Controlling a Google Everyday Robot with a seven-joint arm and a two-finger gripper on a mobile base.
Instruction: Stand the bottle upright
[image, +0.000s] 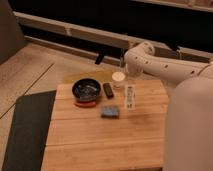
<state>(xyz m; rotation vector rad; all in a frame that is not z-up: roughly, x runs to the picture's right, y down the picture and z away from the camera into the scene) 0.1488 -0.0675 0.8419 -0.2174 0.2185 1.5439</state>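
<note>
The bottle (129, 96), small, slim and white with a faint label, hangs from my gripper above the wooden table (100, 140), right of the table's middle. My gripper (127, 73) hangs from the white arm (160, 62) at the bottle's upper end and beside the pale cup, well above the table. It holds the bottle.
A pale round cup with a white top (118, 79) stands just behind the bottle. A small black oblong object (108, 90) and a dark bowl (86, 90) lie to its left. A blue sponge (110, 112) lies left of the bottle. A dark mat (25, 130) covers the floor on the left.
</note>
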